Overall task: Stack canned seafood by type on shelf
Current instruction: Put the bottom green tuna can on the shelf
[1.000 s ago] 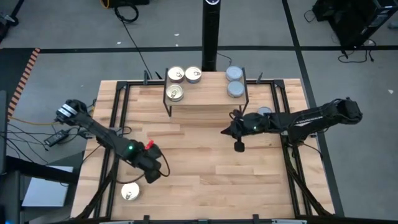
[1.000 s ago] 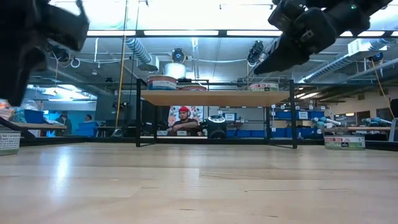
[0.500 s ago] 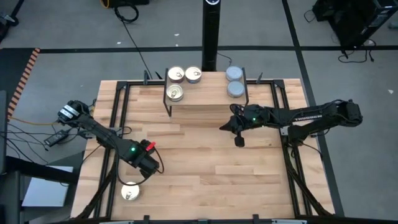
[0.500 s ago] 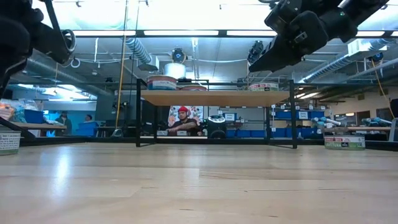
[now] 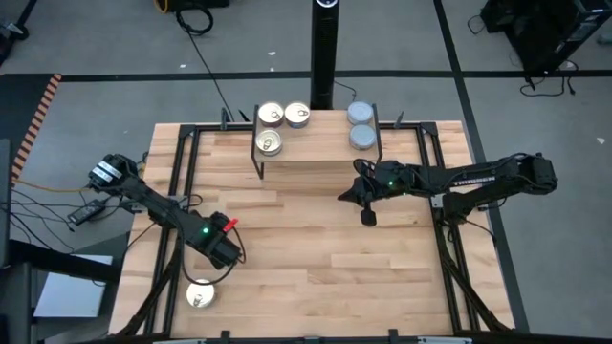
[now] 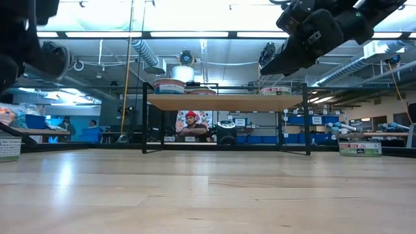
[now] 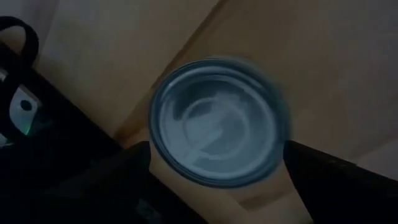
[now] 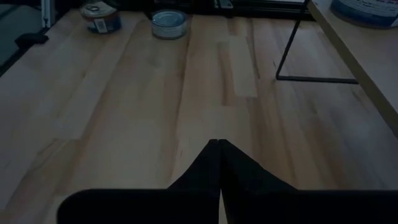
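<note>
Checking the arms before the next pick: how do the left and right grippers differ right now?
The left gripper is open, while the right gripper is shut with nothing in it. The left one hangs just above a silver-lidded tin near the table's front left corner; the right one sits mid-table, in front of the shelf. Neither holds a tin.

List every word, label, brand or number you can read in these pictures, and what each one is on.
None can be read.
Tin labels on the shelf: printed bands, too small to read.
Tin on the table at the right: printed band, blurred.
Silver-lidded tin under the left gripper: no lettering legible.
</note>
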Controlling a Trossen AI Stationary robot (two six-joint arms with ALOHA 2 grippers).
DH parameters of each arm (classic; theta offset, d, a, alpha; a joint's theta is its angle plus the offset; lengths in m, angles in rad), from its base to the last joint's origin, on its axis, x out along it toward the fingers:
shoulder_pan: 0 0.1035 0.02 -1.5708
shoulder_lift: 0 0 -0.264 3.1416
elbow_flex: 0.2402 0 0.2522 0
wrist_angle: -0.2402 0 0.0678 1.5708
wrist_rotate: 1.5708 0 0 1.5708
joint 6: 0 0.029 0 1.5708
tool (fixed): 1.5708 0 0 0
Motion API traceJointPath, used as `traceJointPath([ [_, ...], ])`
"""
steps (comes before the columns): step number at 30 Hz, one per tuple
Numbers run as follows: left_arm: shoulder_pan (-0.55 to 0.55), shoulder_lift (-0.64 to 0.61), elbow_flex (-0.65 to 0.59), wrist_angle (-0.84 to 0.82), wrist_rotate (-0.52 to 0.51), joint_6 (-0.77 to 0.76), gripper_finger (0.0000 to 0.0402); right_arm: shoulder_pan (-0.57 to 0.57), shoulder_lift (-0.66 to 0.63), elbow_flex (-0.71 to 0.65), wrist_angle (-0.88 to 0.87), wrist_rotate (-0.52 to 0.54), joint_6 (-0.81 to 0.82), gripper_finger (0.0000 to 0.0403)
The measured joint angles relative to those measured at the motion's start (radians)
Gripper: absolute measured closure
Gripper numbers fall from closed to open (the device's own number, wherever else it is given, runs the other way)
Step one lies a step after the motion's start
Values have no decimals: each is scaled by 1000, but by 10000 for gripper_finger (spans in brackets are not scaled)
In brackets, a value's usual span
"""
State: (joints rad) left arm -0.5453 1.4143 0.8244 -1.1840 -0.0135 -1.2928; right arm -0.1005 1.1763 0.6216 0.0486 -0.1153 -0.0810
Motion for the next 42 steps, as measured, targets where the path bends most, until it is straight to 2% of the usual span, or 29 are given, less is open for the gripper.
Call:
traceJointPath([
  [4,0,-4,-38,20,8,7,21,2,0,0,0,-17,4,394],
  [12,1,-1,-28,12,10,53,17,3,0,0,0,-17,3,394],
  [18,7,1,29,25,-31,64,37,3,0,0,1,-17,2,394],
  [23,7,0,36,156,-73,112,74,3,0,0,1,-17,2,394],
  [26,18,5,35,128,-67,103,103,3,0,0,1,-17,1,394],
  [35,21,21,36,180,34,81,208,3,0,0,1,-17,0,394],
  [38,19,54,37,228,61,81,238,3,0,0,1,-17,0,394],
  [42,21,124,38,211,64,83,265,3,0,0,0,-17,3,394],
])
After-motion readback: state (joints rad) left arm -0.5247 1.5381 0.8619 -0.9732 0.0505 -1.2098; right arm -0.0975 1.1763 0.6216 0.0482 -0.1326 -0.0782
